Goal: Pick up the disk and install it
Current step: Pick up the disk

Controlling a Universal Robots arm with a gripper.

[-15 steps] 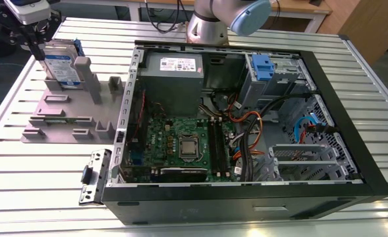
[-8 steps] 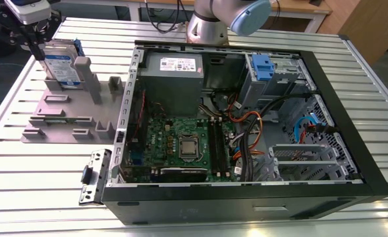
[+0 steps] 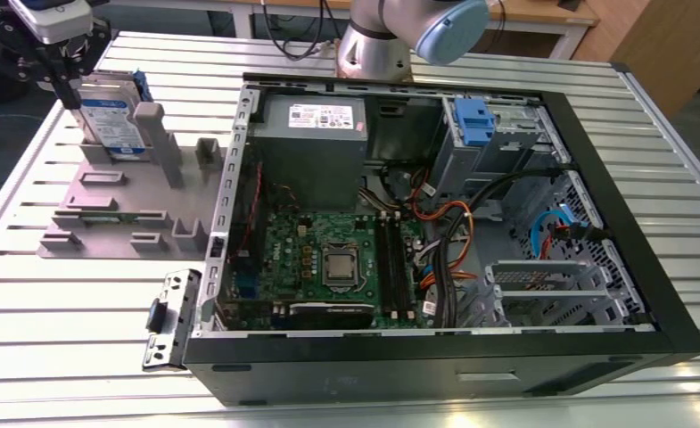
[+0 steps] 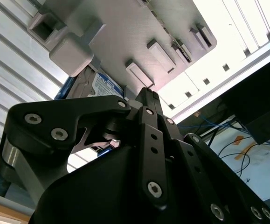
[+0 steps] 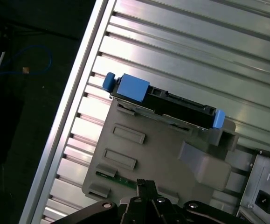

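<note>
The disk (image 3: 111,120), silver with a white-and-blue label and a blue bracket, stands on edge in a slot of a grey holder plate (image 3: 118,201) at the exterior view's left. In the first wrist view the disk (image 5: 165,103) shows its dark top edge and blue bracket ends. The second wrist view catches part of the disk's label (image 4: 103,85). My gripper (image 3: 67,82) hangs just above the disk's far left corner without touching it. In both wrist views its fingertips (image 5: 145,185) (image 4: 147,92) meet, shut on nothing.
An open computer case (image 3: 635,267) fills the middle and the exterior view's right, with a grey power-supply box (image 3: 314,120), a drive cage with a blue latch (image 3: 473,120), a motherboard (image 3: 325,254) and cables. A loose metal bracket (image 3: 171,316) lies on the slatted table.
</note>
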